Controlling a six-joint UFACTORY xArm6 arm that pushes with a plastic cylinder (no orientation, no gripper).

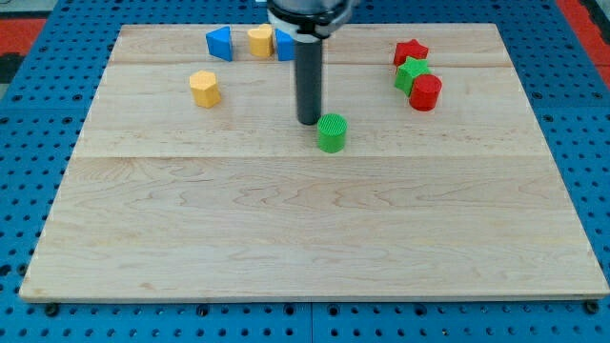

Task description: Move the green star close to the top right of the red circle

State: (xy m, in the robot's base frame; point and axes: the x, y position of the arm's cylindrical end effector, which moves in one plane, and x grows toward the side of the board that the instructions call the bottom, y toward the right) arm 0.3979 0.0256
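Observation:
The green star [411, 73] lies at the view's upper right, touching the upper left side of the red circle [425, 92]. A red star [411, 51] sits just above the green star. My tip [309, 121] stands near the board's upper middle, far to the left of these blocks. It is just to the upper left of a green circle [332, 132], very close to it or touching it.
A yellow hexagon [204, 88] lies at the upper left. A blue triangle [220, 43], a yellow block [260, 40] and a blue block [284, 45], partly hidden by the rod, sit along the top edge. The wooden board [315, 229] lies on blue pegboard.

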